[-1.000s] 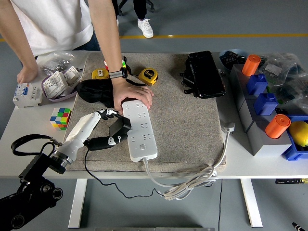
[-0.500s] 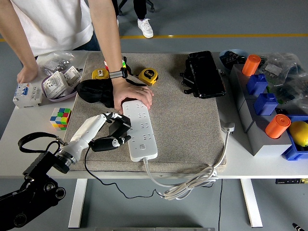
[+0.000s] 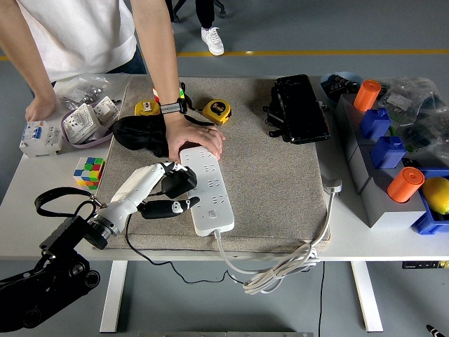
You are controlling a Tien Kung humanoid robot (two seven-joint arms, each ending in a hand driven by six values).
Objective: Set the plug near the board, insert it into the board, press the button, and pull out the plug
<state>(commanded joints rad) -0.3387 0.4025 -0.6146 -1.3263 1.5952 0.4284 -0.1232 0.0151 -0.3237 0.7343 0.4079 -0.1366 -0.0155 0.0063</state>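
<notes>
A black plug (image 3: 179,182) is gripped in the fingers of the left hand (image 3: 168,191) and is held against the left edge of the long white plastic power strip (image 3: 208,188). The strip lies on a grey felt-like mat (image 3: 266,182) covering the white table (image 3: 42,203). The far end of the strip is pressed down by a person's hand (image 3: 195,140). At the far left, white socket modules (image 3: 88,119) are held in a pale lilac bowl (image 3: 85,144). At the right, two orange cylinders (image 3: 366,95) and blue blocks (image 3: 382,140) are seated in a grey block holder (image 3: 365,182). A yellow rounded object (image 3: 436,194) is contained in a blue tray (image 3: 429,223).
</notes>
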